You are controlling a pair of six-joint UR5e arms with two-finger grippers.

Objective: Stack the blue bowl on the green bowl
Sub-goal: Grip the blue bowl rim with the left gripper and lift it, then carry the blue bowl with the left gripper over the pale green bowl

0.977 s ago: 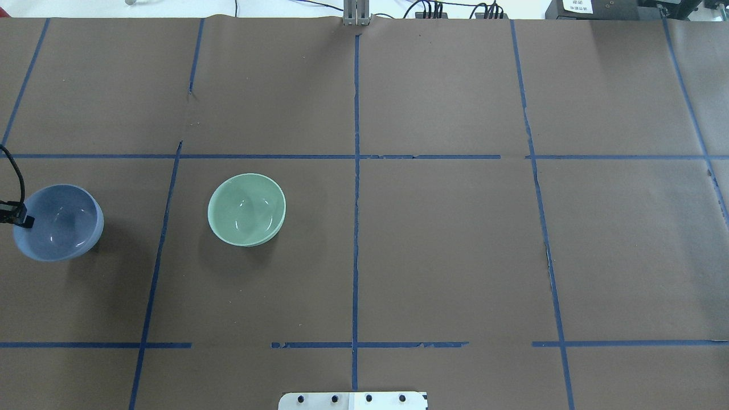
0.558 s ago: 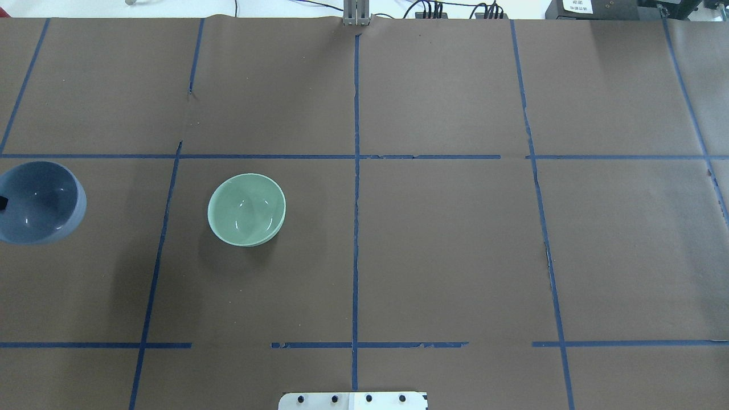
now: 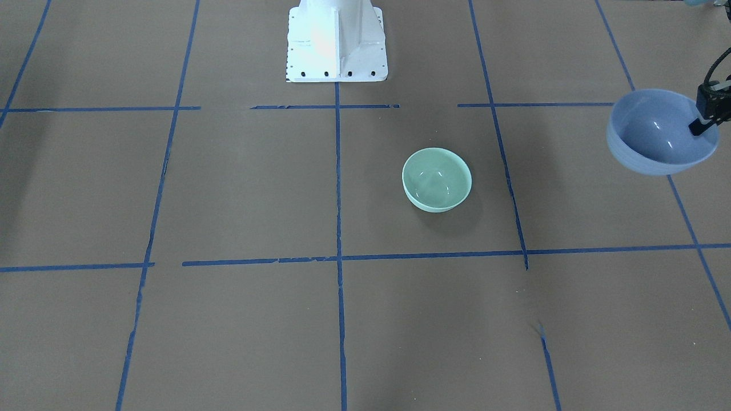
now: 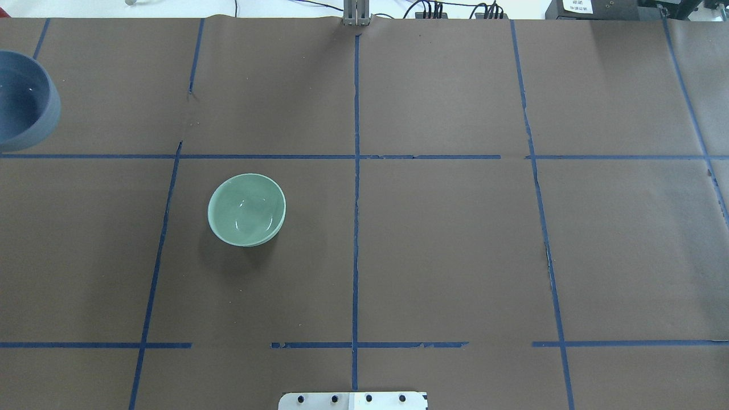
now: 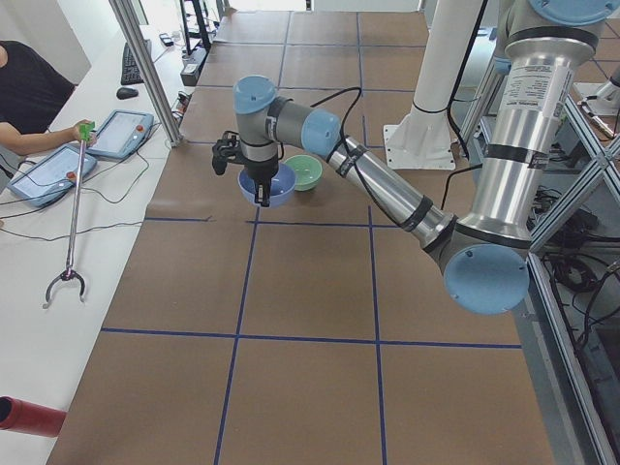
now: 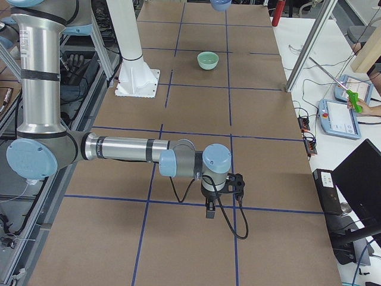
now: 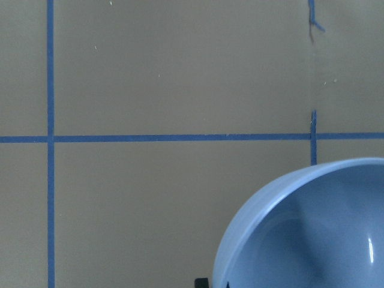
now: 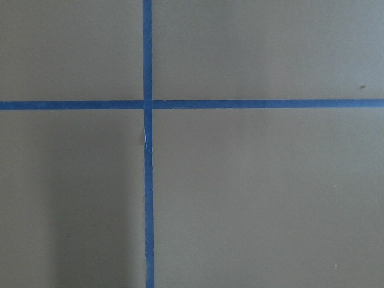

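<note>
Where a second ago it gripped the bowl low beside the green one, the left gripper (image 3: pixel 701 124) is now clamped on the rim of the blue bowl (image 3: pixel 657 134), one finger inside the wall and the other outside. It holds the bowl in the air clear of the worktop (image 4: pixel 455 256). In the overhead view the blue bowl has since slid from level with the green bowl (image 4: pixel 246 209) up to the far left corner, half cut off by the edge, and the gripper itself has gone out of that view. The blue bowl now hangs well apart from the green bowl, out to the robot's left of it. Its mouth faces up, like the green bowl's; being round, it has no long axis, and whether it tips slightly cannot be told. The green bowl sits upright on the worktop exactly where it was. The right gripper (image 6: pixel 209 210) hangs fingers-down far from the green bowl, towards the robot's right end, above crossing blue tape lines (image 8: pixel 147 104); whether its jaws are apart or together cannot be told.
</note>
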